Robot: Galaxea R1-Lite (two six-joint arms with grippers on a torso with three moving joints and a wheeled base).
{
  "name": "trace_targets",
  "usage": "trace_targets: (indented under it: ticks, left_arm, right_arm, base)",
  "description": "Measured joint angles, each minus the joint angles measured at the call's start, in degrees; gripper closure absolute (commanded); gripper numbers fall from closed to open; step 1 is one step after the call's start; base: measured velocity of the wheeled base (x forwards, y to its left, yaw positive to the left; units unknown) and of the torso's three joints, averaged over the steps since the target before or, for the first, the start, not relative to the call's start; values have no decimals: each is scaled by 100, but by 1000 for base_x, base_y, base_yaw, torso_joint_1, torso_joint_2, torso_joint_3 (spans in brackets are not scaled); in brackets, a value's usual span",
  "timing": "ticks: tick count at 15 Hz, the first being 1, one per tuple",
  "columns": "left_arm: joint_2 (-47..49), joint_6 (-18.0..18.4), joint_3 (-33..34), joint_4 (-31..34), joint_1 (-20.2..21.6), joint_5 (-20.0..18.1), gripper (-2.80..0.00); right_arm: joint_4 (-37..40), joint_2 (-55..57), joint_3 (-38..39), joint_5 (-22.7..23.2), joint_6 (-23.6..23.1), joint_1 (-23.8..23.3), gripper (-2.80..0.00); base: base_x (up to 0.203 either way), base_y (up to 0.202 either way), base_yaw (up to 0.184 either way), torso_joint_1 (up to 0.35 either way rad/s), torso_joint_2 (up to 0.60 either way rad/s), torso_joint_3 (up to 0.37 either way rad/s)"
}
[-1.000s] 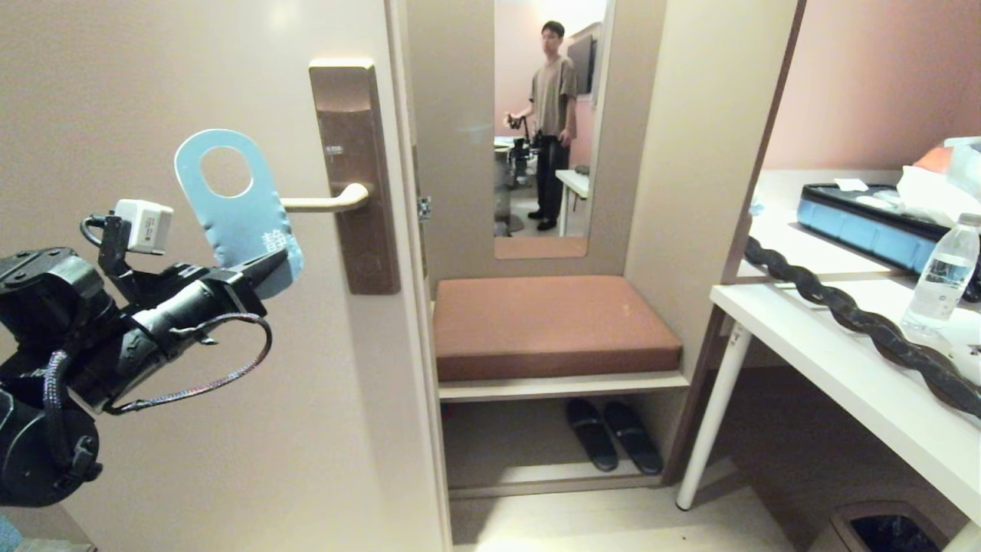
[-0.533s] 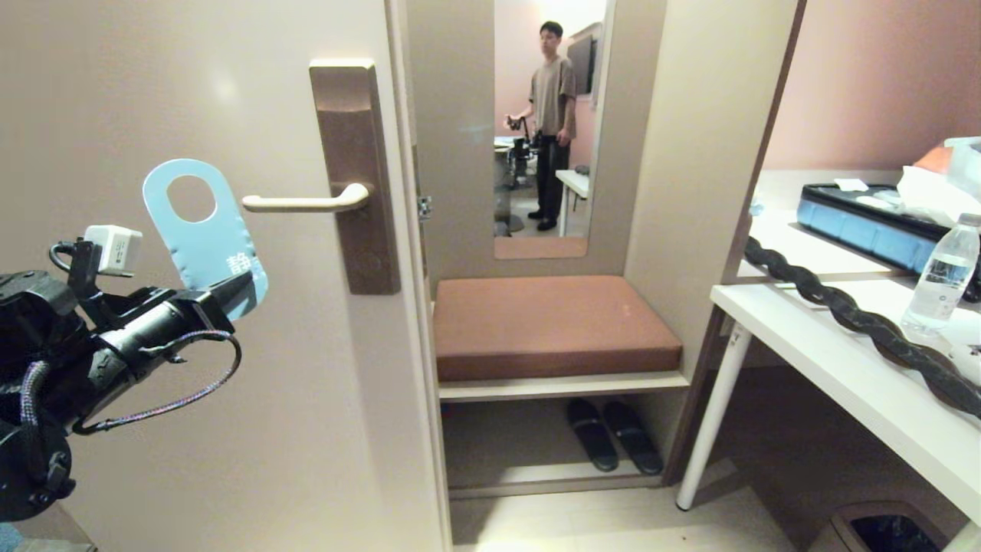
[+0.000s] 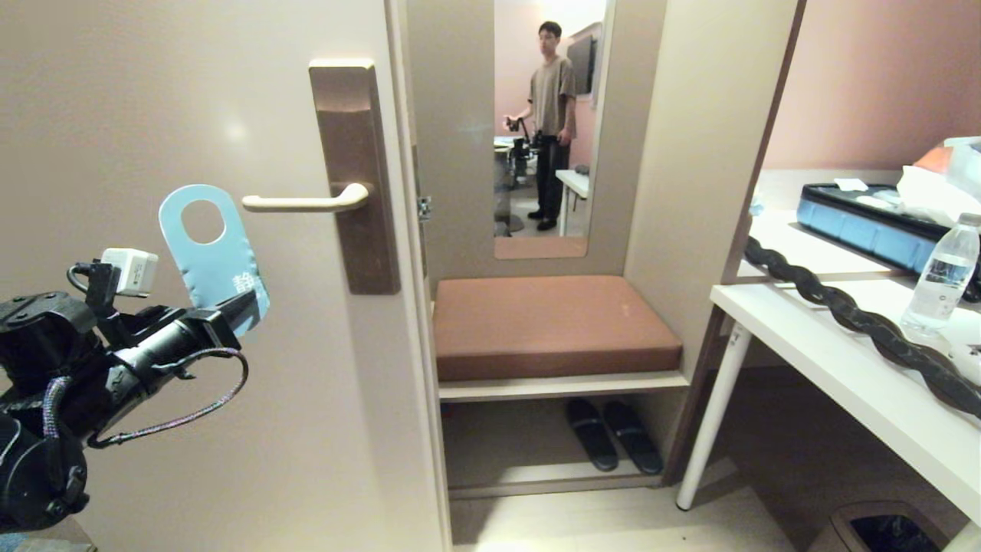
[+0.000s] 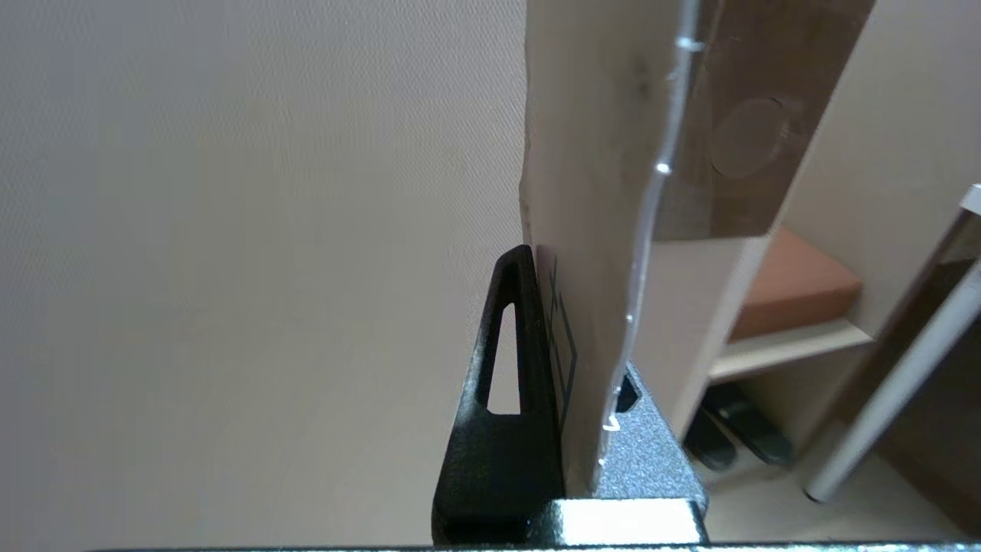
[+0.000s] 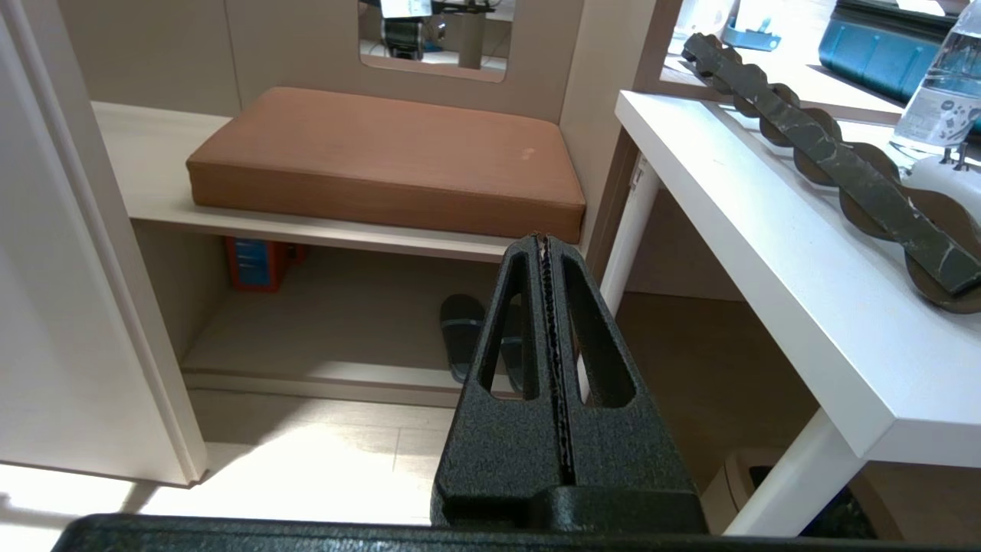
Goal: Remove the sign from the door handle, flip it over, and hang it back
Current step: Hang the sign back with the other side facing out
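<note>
Off the lever: flat blue-grey door-hanger sign (image 3: 211, 253) with oval hole, clamped by its lower end in left gripper (image 3: 244, 305), long axis upright, blue face toward the head camera. Slim cream lever door handle (image 3: 303, 203) up and right of hole, apart. Right gripper (image 5: 550, 253) closed, empty, parked low.

The sign (image 3: 211, 257) looked like thin, stiff card or plastic with a smooth blue-grey face, its edge catching glints in the left wrist view. The door handle (image 3: 305, 203) had a smooth cream satin finish against a brushed bronze-brown metal plate (image 3: 354, 176). The door (image 3: 153, 92) was matt beige with a faint sheen. The left gripper (image 3: 244, 305) showed black, grainy, matt plastic fingers (image 4: 506, 429), the right gripper (image 5: 546, 244) likewise. The bench cushion (image 3: 552, 322) looked like smooth brown leatherette
</note>
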Motion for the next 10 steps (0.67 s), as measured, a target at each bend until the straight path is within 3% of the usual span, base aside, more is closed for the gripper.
trace_targets:
  ticks: [3, 10]
  left_arm:
    - [305, 47, -68, -460, 0, 7, 0]
    - [758, 46, -683, -463, -5, 43, 0]
  right_arm:
    - [0, 0, 0, -1, 2, 0, 0]
    - [0, 0, 0, -2, 0, 0, 0]
  base:
    - [0, 0, 0, 0, 0, 0]
    - [0, 0, 0, 0, 0, 0]
